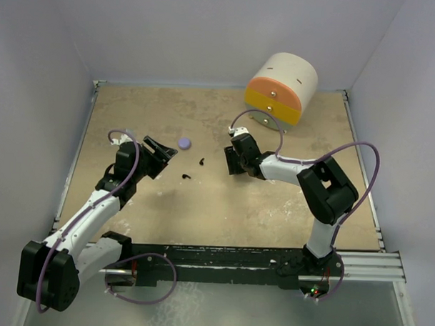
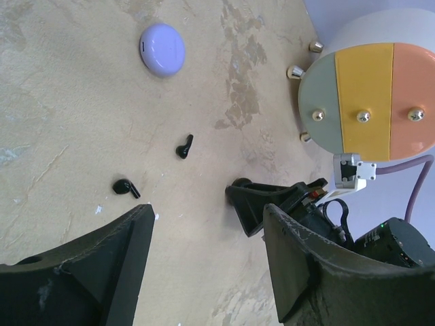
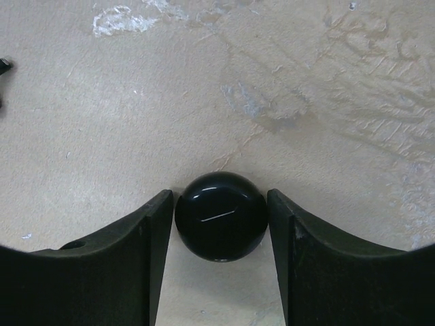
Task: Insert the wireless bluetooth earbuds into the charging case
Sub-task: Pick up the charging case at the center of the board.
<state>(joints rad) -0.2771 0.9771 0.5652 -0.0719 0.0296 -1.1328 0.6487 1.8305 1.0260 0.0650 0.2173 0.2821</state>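
We record a first black earbud (image 2: 185, 147) and a second black earbud (image 2: 126, 187), lying apart on the table (image 2: 68, 115) below the lavender case (image 2: 162, 49). Left gripper (image 2: 207, 227): jaws apart, empty. Right gripper (image 3: 221, 204): fingers pressed against both sides of the black case (image 3: 221, 224) on the table.

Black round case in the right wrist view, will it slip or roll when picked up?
The black round case looks glossy and curved, so it may slip between the fingers of the right gripper. It seems rigid: no dent where they flank it. Small, so probably light.
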